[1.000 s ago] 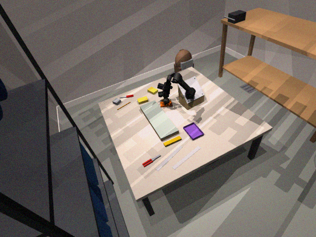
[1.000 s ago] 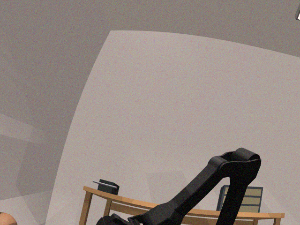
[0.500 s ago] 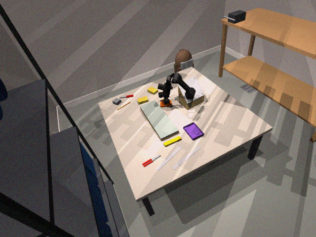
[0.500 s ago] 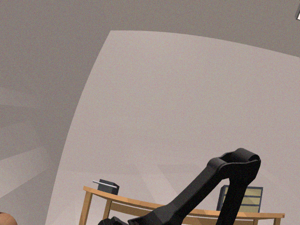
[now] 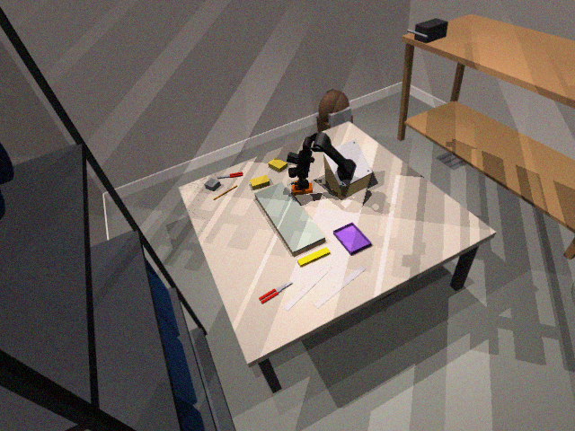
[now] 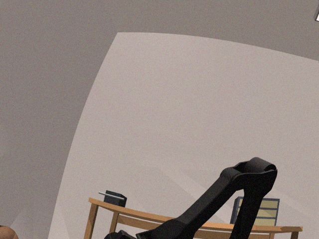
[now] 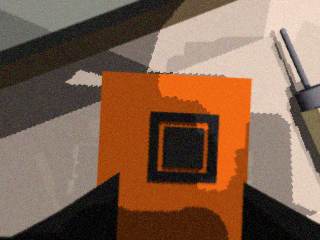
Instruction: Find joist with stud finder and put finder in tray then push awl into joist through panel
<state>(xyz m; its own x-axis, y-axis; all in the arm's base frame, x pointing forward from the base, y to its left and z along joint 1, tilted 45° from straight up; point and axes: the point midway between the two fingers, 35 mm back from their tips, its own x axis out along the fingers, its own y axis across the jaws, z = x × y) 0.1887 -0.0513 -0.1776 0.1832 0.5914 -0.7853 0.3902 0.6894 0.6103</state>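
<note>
The orange stud finder (image 5: 296, 190) (image 7: 130, 125) lies on the table by the far end of the floor panel, with a black square mark on its top. My gripper (image 5: 302, 185) (image 7: 175, 183) is low over it. The fingers are part-way open, one at each side edge of its orange body; no firm hold shows. The awl (image 7: 313, 125) lies to the right in the wrist view, with a grey shaft and tan handle. The pale green floor panel (image 5: 284, 218) (image 7: 45, 17) has no visible hole. The purple tray (image 5: 351, 239) is empty. The joist is hidden.
A white-topped box (image 5: 359, 155) stands beside the arm. Two yellow blocks (image 5: 259, 181) (image 5: 278, 164) are beyond the panel. A yellow bar (image 5: 314, 257), red-handled pliers (image 5: 268, 295) and two pale strips lie near the front. A grey block (image 5: 212, 184), a red-handled tool (image 5: 236, 174) and a pencil (image 5: 225, 192) lie far left.
</note>
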